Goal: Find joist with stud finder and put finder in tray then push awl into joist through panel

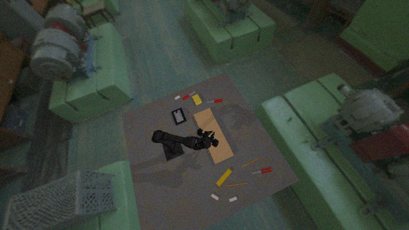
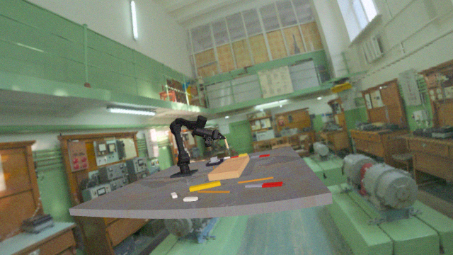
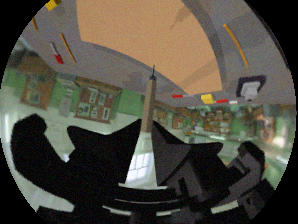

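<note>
My gripper (image 3: pixel 146 122) (image 2: pixel 223 137) is shut on the awl's wooden handle. The awl (image 3: pixel 150 102) (image 2: pixel 226 144) hangs with its dark, thin tip downward, slightly slanted in the exterior view. It is above the floor panel; the height of the tip over the surface is hard to tell. The tan floor panel (image 1: pixel 222 146) (image 2: pixel 228 168) (image 3: pixel 135 35) lies flat on the table, with the arm over its middle; no hole can be made out. The grey stud finder (image 1: pixel 179 116) (image 3: pixel 249 91) lies in the black-rimmed tray (image 1: pixel 174 118), left of the panel's far end in the top view.
A yellow bar (image 1: pixel 223 177) (image 2: pixel 205 185), orange sticks, white blocks and a red-handled tool (image 1: pixel 266 170) (image 2: pixel 272 184) lie beyond the panel's near end. A yellow block (image 1: pixel 197 99), red-handled tools and a white block lie past its other end. An orange stick (image 3: pixel 236 45) lies between tray and arm.
</note>
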`<state>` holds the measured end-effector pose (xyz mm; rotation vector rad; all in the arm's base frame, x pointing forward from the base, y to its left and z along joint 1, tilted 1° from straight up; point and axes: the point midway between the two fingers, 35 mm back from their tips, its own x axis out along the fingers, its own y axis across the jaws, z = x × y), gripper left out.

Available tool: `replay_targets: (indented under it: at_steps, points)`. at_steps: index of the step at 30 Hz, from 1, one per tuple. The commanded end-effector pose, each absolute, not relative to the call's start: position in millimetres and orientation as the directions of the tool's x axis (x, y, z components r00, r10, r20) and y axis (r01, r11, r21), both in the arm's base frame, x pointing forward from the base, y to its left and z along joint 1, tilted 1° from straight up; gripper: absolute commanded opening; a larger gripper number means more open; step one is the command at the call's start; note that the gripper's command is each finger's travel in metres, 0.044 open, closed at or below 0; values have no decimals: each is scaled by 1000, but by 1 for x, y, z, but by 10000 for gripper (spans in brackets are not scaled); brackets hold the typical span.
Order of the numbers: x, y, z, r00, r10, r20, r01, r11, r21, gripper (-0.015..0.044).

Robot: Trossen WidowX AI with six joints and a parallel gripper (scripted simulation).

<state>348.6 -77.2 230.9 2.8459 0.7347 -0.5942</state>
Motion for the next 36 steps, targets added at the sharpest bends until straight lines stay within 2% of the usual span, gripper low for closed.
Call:
replay_targets:
  at_steps: [1, 16, 36]
  points:
    - [353, -55, 234, 770, 475, -425, 542, -839, 45, 0]
    - [351, 27, 227, 612, 611, -503, 711, -703, 12, 0]
    - [352, 28, 217, 610, 612, -504, 713, -701, 11, 0]
